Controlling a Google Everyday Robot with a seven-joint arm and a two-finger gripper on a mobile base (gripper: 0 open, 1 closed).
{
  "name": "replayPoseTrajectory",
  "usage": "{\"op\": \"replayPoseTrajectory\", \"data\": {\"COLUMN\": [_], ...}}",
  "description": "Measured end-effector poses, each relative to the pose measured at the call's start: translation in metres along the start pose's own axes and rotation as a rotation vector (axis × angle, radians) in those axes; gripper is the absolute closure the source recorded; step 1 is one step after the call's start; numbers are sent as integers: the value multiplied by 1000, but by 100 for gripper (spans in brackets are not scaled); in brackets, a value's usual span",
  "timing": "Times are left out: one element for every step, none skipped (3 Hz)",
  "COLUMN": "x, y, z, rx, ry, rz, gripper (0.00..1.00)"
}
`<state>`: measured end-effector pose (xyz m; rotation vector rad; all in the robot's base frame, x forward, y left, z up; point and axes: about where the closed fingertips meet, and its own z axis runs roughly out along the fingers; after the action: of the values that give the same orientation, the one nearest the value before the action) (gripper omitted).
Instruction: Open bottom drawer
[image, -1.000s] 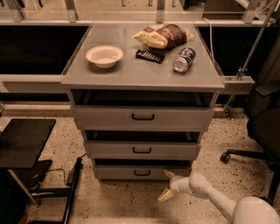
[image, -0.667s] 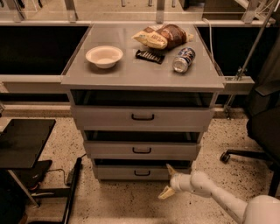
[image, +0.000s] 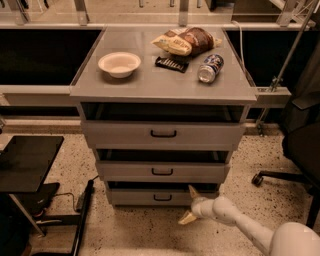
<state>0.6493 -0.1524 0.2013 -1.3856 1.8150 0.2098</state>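
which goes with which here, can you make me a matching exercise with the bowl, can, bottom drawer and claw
1 white bowl
2 soda can
3 bottom drawer
4 claw

a on its side, cabinet top, right side
b open, at the bottom drawer's right end
c upright, cabinet top, left side
d lowest of three grey fronts

Pairs: 1-c, 2-a, 3-d, 4-b

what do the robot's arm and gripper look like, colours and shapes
The arm is smooth, off-white and tubular, swelling into a rounded joint at the lower right. The gripper, low beside the bottom drawer, has two tan, pointed jaws spread apart. No cables or markings show.
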Motion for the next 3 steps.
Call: {"op": "replayPoseTrajectory", "data": {"x": [-7,-4,6], "y": [-20,-40,-31], "z": [22,20,62], "rx": [85,163,142], "ry": [55,67,73], "rz": [-68,-65,-91], "gripper": [0,0,0]}}
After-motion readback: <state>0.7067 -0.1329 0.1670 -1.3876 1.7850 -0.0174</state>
